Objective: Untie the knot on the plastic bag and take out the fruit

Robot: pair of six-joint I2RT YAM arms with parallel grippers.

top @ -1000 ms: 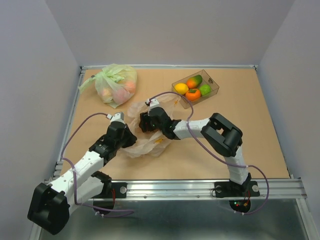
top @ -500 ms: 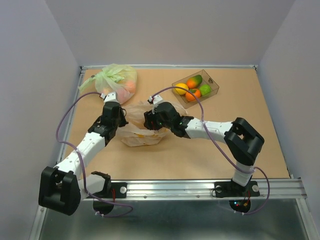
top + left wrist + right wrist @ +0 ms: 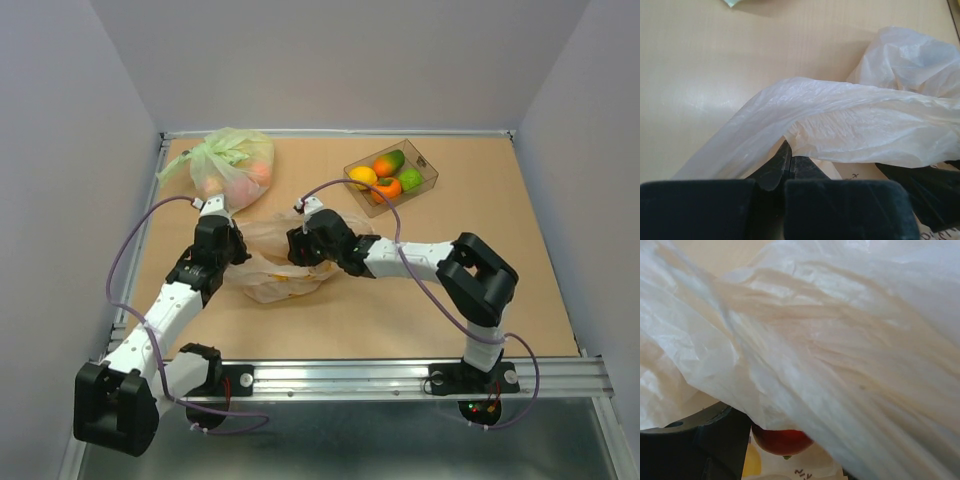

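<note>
The pale peach plastic bag (image 3: 268, 280) lies crumpled mid-table between both arms. My left gripper (image 3: 222, 250) is at the bag's left edge. In the left wrist view this gripper (image 3: 789, 152) is shut, pinching a fold of the bag (image 3: 855, 125). My right gripper (image 3: 300, 247) reaches into the bag from the right. In the right wrist view, film of the bag (image 3: 840, 340) drapes over the gripper (image 3: 795, 455). A red fruit (image 3: 782, 440) sits between its jaws against one finger (image 3: 715, 440). The other finger is hidden. A yellow print on the bag shows beside it. The knot is hidden.
A knotted green bag (image 3: 232, 165) of pinkish fruit sits at the back left, close to my left arm. A clear box (image 3: 425, 182) at the back right holds several fruits. Grey walls ring the table, and a metal rail (image 3: 400, 375) runs along the near edge.
My left gripper swung from the bag's near side up to its left edge, dragging the film leftward. The right elbow shifted right while the right gripper stayed in the bag.
</note>
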